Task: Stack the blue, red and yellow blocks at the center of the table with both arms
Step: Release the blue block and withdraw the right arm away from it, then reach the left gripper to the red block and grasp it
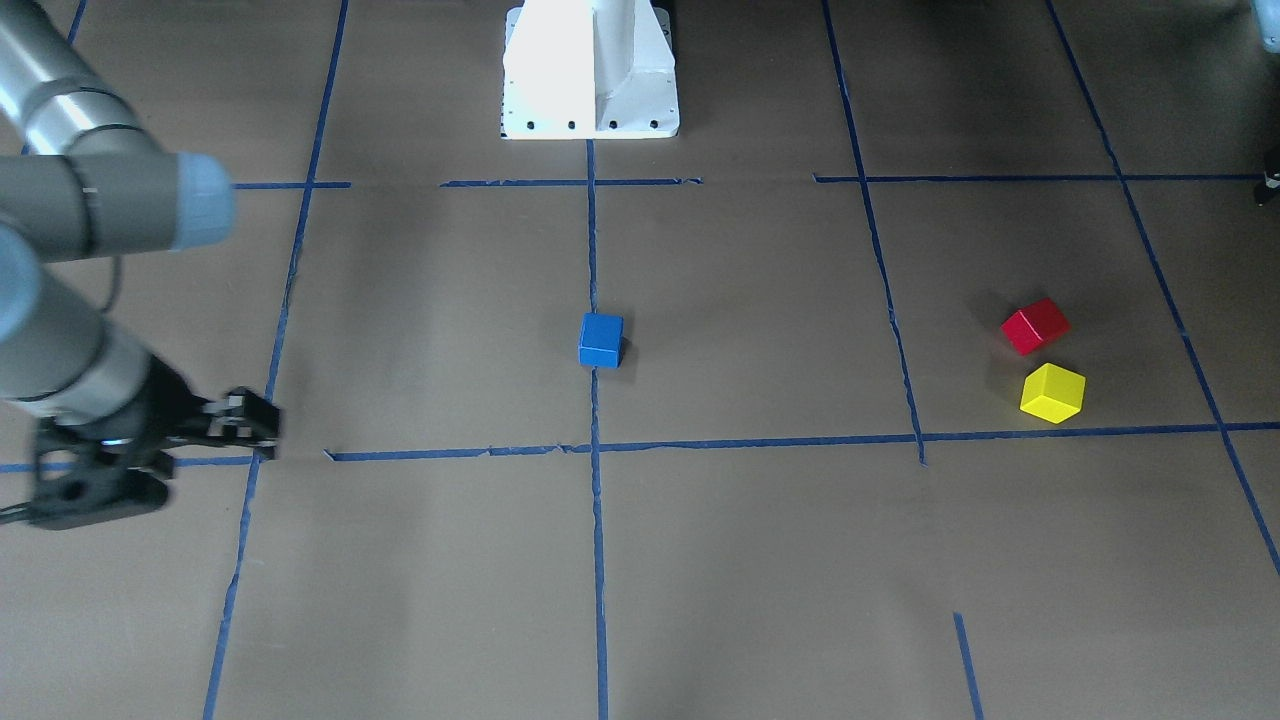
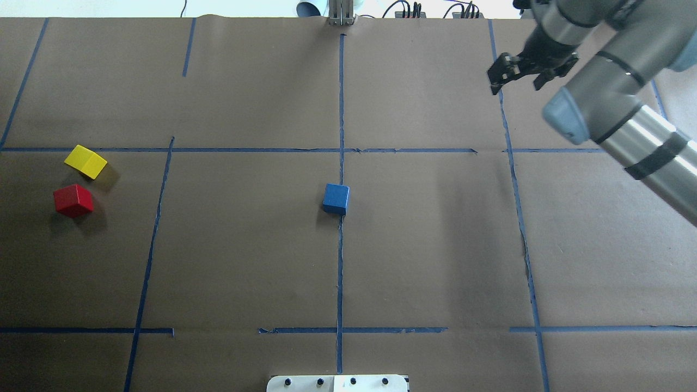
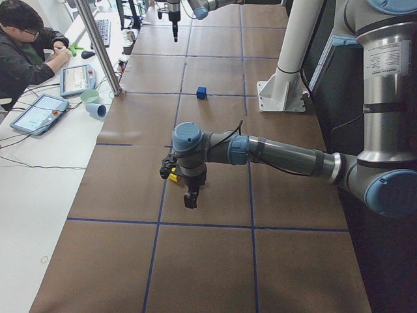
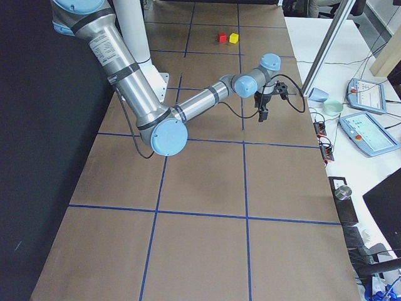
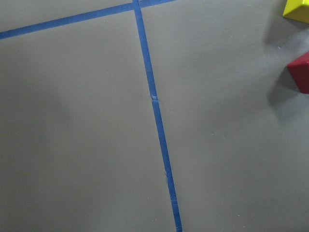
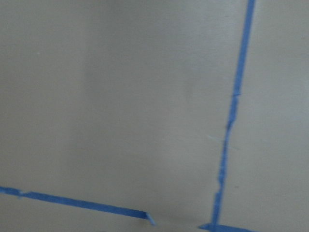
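Looking down from overhead, you see the paper-covered table (image 2: 435, 245) with its grid of blue tape lines (image 2: 341, 109), but only one arm: the right arm (image 2: 626, 109) comes in at the far right corner. The left arm (image 3: 280, 153) is missing from that view. You see it whole only from the table's left end, stretched low over the paper. The front-facing view gives you the right arm and just a sliver of the left at the right edge. The right gripper (image 2: 516, 87) hangs above the table at the far right, well apart from every block. Its fingers (image 2: 494, 81) are spread and hold nothing. The left gripper (image 3: 189, 199) points down near the yellow and red blocks. It shows clearly only in the side view, and its wrist camera catches no fingertips, but the gripper is spread. That wrist camera does catch corners of both blocks at its right edge. The blue block (image 2: 335, 198) sits alone at the table's centre, touching the middle tape line. The red block (image 2: 73, 200) and the yellow block (image 2: 85, 161) lie close together without touching at the robot's left, the yellow one farther from the base.
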Action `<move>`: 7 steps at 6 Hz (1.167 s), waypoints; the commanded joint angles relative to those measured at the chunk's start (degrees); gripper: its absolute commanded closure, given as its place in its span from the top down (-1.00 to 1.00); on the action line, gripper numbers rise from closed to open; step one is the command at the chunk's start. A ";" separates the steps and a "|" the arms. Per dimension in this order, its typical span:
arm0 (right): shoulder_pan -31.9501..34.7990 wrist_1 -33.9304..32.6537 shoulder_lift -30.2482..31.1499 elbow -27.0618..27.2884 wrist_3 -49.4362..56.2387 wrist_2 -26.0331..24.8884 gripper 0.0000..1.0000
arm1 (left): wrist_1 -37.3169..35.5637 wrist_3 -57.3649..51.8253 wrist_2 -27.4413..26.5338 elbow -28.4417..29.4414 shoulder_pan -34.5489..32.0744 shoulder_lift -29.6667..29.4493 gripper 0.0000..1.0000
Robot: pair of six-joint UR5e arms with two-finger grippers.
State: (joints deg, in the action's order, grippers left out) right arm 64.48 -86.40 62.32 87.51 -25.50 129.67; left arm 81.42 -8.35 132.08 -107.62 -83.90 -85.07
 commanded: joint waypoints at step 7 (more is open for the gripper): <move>22.26 0.80 31.02 5.65 43.25 3.75 1.00 | 27.01 60.32 -6.95 2.50 17.84 -1.85 1.00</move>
State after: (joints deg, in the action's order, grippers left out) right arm 86.70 -85.61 93.20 93.17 17.75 133.40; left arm 104.01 34.56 129.46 -105.28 -70.48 -87.08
